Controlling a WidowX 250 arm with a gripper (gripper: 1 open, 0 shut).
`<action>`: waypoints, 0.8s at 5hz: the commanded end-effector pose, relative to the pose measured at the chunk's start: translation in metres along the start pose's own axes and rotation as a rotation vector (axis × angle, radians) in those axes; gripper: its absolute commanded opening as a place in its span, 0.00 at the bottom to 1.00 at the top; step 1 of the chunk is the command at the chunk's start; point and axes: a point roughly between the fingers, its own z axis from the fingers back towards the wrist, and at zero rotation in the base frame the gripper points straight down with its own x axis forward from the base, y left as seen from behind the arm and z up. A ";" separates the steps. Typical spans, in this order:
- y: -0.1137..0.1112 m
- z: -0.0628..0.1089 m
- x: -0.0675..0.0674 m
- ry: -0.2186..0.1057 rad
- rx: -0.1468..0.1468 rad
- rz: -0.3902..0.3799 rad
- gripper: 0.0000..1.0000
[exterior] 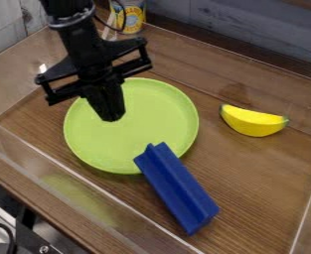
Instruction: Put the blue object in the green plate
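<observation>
One blue object (175, 187), one green plate (171, 134), one yellow banana (toy) (253, 120).

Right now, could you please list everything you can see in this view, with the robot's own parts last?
Green plate: one, lime green, round, middle of the wooden table, nothing lying in it.
Blue object: one, deep blue, long block, on the table in front of the plate, one end at or over the plate's near rim.
Yellow object: one, yellow, banana-shaped, on the table to the right of the plate, apart from it.
Table: one, brown wood, with clear walls along its edges.
Yellow and dark thing: one, far back behind the arm, too hidden to name.
Gripper: one, black, pointing down above the left part of the plate, shut, holding nothing.
</observation>
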 end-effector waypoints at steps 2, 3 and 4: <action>0.006 0.000 0.015 -0.036 0.003 -0.034 0.00; 0.008 -0.001 0.021 -0.042 0.010 -0.054 0.00; 0.010 -0.002 0.027 -0.047 0.016 -0.072 0.00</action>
